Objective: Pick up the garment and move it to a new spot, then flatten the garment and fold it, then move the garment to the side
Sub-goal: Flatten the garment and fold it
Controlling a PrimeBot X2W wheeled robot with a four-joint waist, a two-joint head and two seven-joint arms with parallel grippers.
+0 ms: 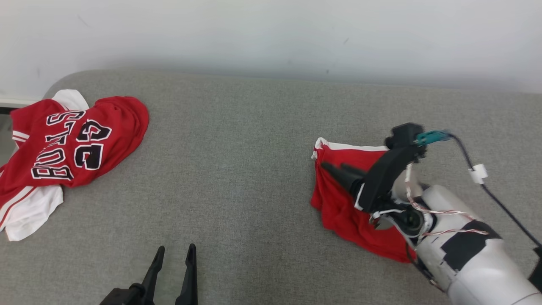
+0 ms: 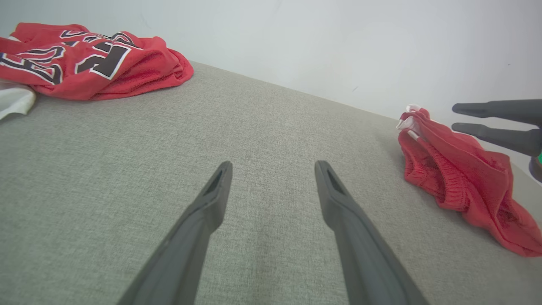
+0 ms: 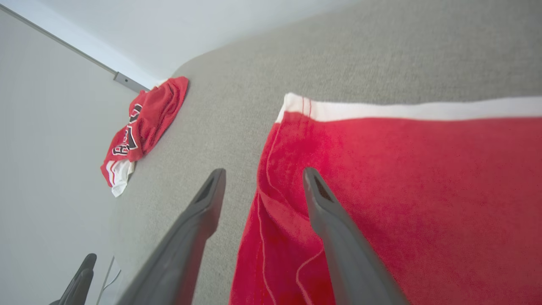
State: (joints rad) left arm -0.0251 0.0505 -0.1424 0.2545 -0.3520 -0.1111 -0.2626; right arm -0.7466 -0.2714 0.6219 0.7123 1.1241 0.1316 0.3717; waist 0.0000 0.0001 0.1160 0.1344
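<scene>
Worktop point(image 1: 262, 140): grey fabric, far edge running along a white wall point(image 1: 271, 34), far left corner rounded. Wide bare stretch through the middle, from the near edge up to the wall side.

Garment point(image 1: 338, 203): red shorts with a white band, lying rumpled on the right part of the worktop, well short of the far edge. In the left wrist view point(image 2: 457, 178) bunched, with the elastic waist facing the middle; in the right wrist view point(image 3: 402, 190) white band on the far side.

Right tool point(image 1: 334, 166): over the garment's left portion, fingers apart, pointing toward the worktop's left end, clamped on nothing. From the left wrist view point(image 2: 455, 117) raised above the cloth, not touching. In its own view point(image 3: 263, 171) one finger over bare fabric, the other over red cloth, straddling the garment's side edge.

Left tool point(image 1: 176, 248): at the near edge, left of centre, fingers spread wide and empty point(image 2: 273, 164), bare worktop ahead.

Far left end: red jersey point(image 1: 72, 148) with black and white lettering, heaped near the rounded corner, on top of a white cloth point(image 1: 25, 216). Well apart from the garment and both tools.
</scene>
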